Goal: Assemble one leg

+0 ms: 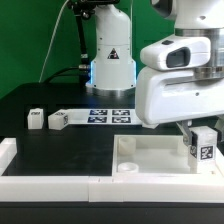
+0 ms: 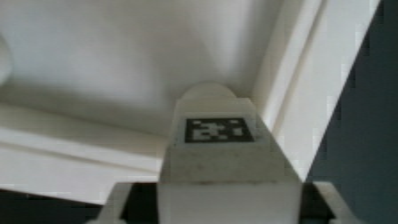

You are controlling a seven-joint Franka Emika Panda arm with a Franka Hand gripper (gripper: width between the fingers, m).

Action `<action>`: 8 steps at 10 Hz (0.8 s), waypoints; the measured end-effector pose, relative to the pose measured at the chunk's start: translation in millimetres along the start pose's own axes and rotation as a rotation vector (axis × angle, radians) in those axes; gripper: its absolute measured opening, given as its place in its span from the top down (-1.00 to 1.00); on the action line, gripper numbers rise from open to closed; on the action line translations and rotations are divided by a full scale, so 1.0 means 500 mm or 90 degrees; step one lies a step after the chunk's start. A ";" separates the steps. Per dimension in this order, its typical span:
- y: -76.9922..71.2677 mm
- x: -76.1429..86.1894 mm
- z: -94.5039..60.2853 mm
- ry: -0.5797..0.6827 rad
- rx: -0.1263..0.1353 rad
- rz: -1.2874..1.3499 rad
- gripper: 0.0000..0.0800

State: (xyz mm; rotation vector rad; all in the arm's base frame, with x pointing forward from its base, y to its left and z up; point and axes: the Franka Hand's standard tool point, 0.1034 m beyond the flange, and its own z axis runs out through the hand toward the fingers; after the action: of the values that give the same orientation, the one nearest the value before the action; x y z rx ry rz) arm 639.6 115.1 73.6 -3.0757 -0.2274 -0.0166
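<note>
My gripper (image 1: 200, 133) is shut on a white leg (image 1: 203, 146) with a black-and-white tag on its face. It holds the leg upright at the right end of the large white tray-like part (image 1: 150, 157), set in the socket at its corner. In the wrist view the leg (image 2: 221, 140) fills the middle between my fingers (image 2: 125, 200), its tip pointing at the tray's inner corner (image 2: 267, 60). Two more legs (image 1: 36, 118) (image 1: 58, 119) lie on the black table at the exterior view's left.
The marker board (image 1: 100, 114) lies at the back centre of the table. A white rail (image 1: 60, 183) runs along the front edge and a white block (image 1: 8, 150) stands at the left. The robot base (image 1: 110, 50) stands behind.
</note>
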 end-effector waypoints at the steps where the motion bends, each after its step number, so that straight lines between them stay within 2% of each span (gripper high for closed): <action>1: 0.000 0.000 0.000 0.000 0.008 0.088 0.27; 4: 0.003 0.001 0.001 0.005 0.024 0.334 0.27; 8: 0.004 0.000 0.001 -0.004 0.029 0.651 0.27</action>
State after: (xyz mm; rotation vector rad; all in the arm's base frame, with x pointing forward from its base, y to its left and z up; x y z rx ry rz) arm 639.7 113.3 72.8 -2.7556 1.2896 0.0417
